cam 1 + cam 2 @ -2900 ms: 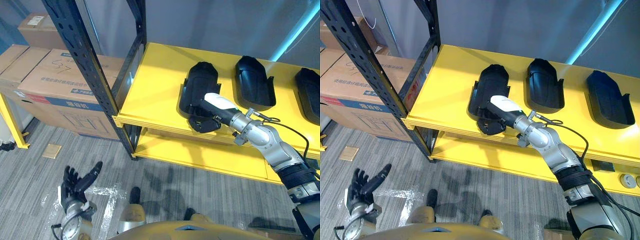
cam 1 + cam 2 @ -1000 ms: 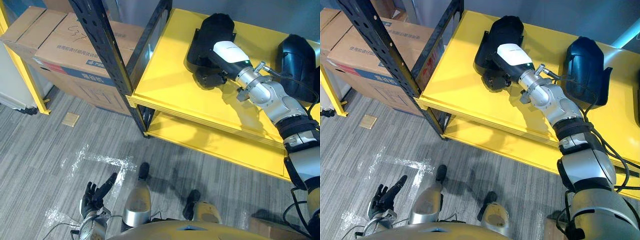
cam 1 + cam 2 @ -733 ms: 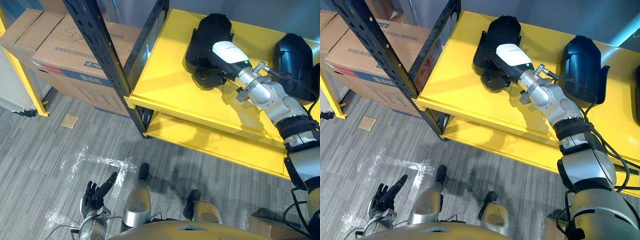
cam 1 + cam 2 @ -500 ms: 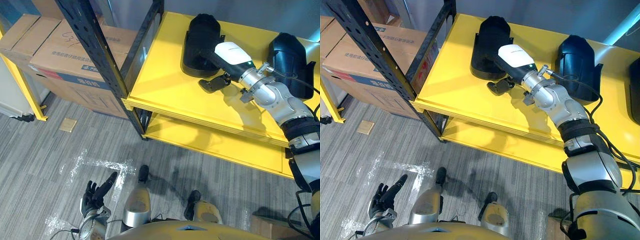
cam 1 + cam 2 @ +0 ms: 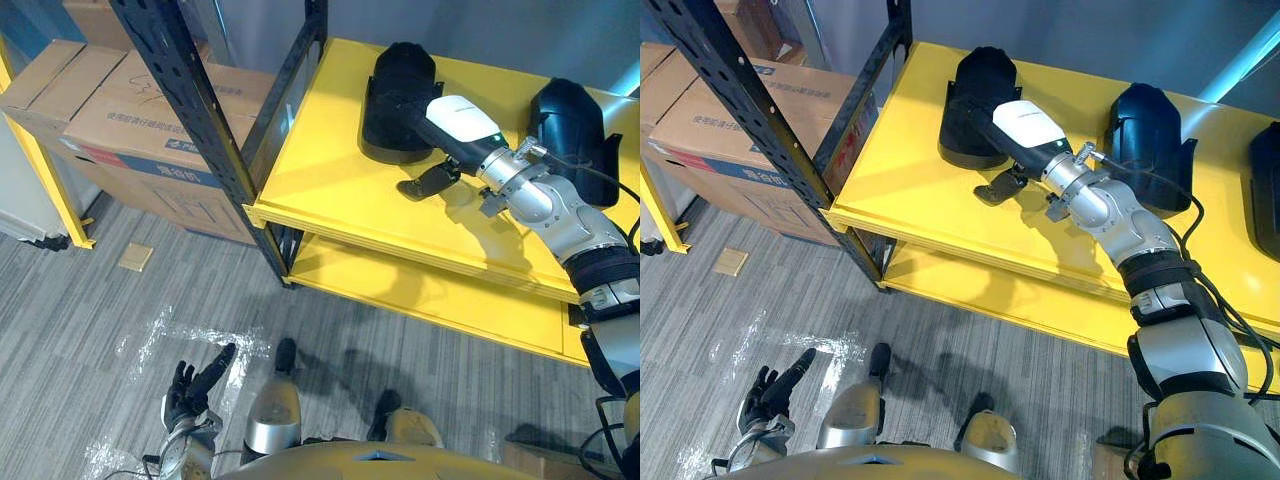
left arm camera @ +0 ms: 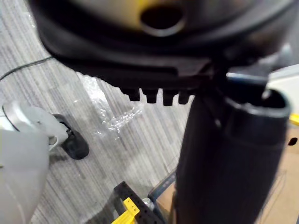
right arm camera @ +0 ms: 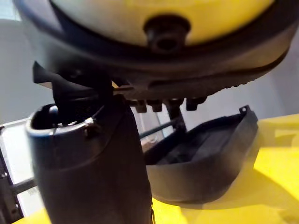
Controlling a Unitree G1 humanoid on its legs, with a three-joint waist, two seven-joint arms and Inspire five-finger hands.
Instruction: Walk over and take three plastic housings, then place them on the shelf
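Right robot hand [image 5: 432, 176] was open, fingers straight, just beside the leftmost plastic housing [image 5: 398, 100] on the yellow shelf [image 5: 330, 170]. Middle housing [image 5: 570, 125] and right housing [image 5: 1268, 170] lay on the same shelf. Left robot hand [image 5: 190, 385] hung open well above the floor [image 5: 100, 300].

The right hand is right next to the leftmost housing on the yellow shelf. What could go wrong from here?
The open right hand lies close beside the leftmost housing; withdrawing carelessly, it might hook the rim and drag it across the yellow shelf. The forearm also runs near the middle housing, so a sideways swing could knock that one.
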